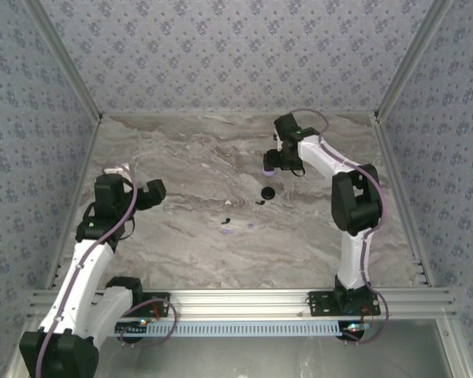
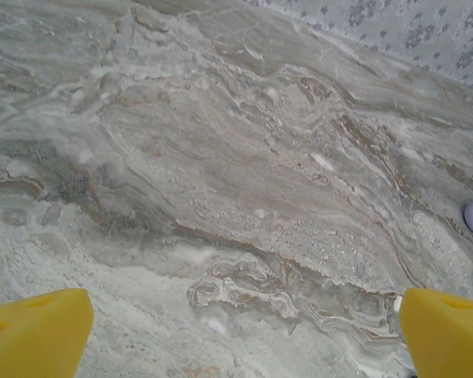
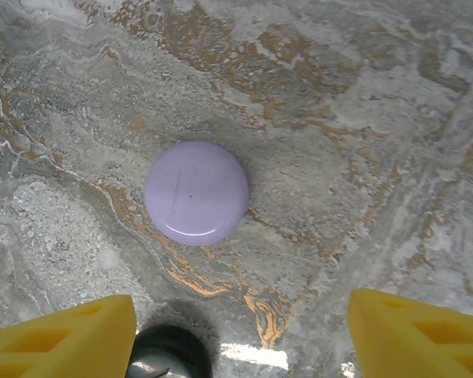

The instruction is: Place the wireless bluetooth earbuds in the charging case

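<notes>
Right pincer [image 3: 238, 339] over lavender case [image 3: 196, 192]

No readable text, label, brand, number or sign anywhere. On top of the round pale lavender plastic case [image 3: 195, 192], just a thin straight line and, beside it, a tiny dark dot; not letters.
</notes>
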You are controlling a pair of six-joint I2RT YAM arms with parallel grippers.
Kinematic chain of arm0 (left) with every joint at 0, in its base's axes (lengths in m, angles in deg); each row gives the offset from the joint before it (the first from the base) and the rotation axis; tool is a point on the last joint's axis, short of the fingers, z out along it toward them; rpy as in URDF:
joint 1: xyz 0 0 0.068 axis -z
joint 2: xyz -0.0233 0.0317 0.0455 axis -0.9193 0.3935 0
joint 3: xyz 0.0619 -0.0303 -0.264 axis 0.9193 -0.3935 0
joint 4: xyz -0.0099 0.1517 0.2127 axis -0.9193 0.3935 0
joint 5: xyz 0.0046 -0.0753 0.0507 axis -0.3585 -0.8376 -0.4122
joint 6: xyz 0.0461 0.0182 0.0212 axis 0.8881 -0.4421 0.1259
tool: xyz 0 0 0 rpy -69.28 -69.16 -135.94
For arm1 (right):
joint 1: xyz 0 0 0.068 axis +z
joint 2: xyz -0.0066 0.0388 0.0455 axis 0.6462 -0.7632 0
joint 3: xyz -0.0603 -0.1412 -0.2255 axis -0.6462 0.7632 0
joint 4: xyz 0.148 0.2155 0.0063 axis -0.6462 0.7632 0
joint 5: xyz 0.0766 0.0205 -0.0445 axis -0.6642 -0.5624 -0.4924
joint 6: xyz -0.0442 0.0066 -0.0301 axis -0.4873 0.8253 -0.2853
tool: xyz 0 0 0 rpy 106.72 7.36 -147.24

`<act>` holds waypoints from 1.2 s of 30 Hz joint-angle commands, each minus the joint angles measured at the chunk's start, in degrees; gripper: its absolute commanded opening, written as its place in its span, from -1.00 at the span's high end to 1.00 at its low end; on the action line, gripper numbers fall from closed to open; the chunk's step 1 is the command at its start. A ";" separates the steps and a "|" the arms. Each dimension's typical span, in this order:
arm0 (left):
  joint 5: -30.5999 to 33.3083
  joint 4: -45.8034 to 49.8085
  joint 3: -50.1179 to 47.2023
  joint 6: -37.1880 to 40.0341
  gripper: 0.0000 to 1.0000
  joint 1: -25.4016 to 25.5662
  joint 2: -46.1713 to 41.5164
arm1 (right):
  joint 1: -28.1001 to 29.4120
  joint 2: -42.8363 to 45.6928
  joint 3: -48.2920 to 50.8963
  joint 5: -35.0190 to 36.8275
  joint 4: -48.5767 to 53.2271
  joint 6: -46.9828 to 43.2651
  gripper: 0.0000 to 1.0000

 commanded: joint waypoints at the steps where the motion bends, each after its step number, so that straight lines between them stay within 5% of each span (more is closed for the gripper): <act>1: -1.29 1.08 1.05 -0.83 -0.98 0.35 1.13 | 0.67 -2.96 -4.38 -1.15 5.17 0.13 -0.39; 36: -4.97 1.38 2.69 2.14 -0.98 0.40 5.12 | 2.01 -20.35 -21.91 -4.12 13.30 1.61 -0.10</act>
